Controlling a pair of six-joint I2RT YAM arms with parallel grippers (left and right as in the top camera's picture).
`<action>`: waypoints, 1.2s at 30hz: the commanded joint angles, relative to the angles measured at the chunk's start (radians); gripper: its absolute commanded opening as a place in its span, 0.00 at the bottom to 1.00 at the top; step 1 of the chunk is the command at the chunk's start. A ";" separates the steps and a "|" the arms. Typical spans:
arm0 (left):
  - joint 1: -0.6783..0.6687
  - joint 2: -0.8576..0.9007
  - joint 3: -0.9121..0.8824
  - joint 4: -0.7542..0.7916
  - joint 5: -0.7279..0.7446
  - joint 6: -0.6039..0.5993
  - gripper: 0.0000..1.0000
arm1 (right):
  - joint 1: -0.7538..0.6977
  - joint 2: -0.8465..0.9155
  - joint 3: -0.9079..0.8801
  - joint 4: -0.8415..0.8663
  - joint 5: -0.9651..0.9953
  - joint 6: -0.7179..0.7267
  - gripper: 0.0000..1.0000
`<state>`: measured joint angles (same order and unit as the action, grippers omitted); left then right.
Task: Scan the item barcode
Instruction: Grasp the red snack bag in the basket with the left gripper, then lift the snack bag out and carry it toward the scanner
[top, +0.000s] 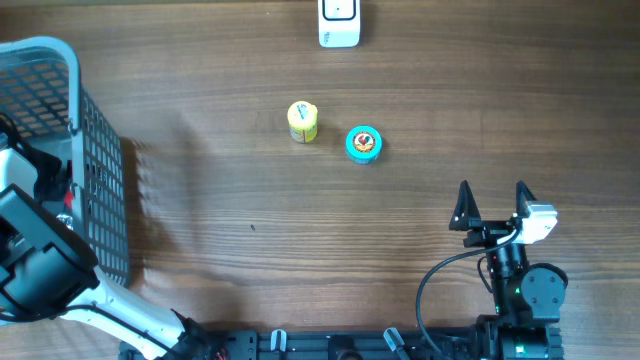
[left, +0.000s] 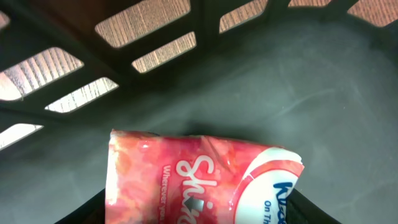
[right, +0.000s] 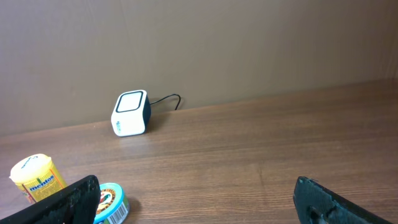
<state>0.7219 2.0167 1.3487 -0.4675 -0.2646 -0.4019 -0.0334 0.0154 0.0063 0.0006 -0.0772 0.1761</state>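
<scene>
Pink packet (left: 186, 180) lies on the basket (left: 323, 93) floor right under my L claw (left: 196, 211), its visible width running finger to finger. The frame cuts off its lower edge, so I can't tell its true long axis, nor whether the jaws pinch it or just bracket it. L arm (top: 35, 260) reaches down into the basket at far left, much nearer than the R claw (top: 493, 200), spread wide & empty; Scanner (top: 339, 22) sits at the far edge, well apart, so I reckon pick first, then a long carry.
</scene>
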 joint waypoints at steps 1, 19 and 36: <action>0.005 -0.010 -0.013 -0.032 -0.004 -0.007 0.60 | 0.004 -0.005 -0.001 0.002 0.007 0.008 1.00; 0.004 -0.430 -0.013 -0.127 0.141 -0.033 0.61 | 0.004 -0.005 -0.001 0.002 0.007 0.008 1.00; 0.002 -0.876 -0.013 -0.110 0.560 -0.170 0.61 | 0.004 -0.005 -0.001 0.002 0.007 0.008 1.00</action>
<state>0.7219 1.1950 1.3388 -0.5861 0.1310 -0.5201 -0.0334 0.0154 0.0063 0.0006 -0.0772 0.1761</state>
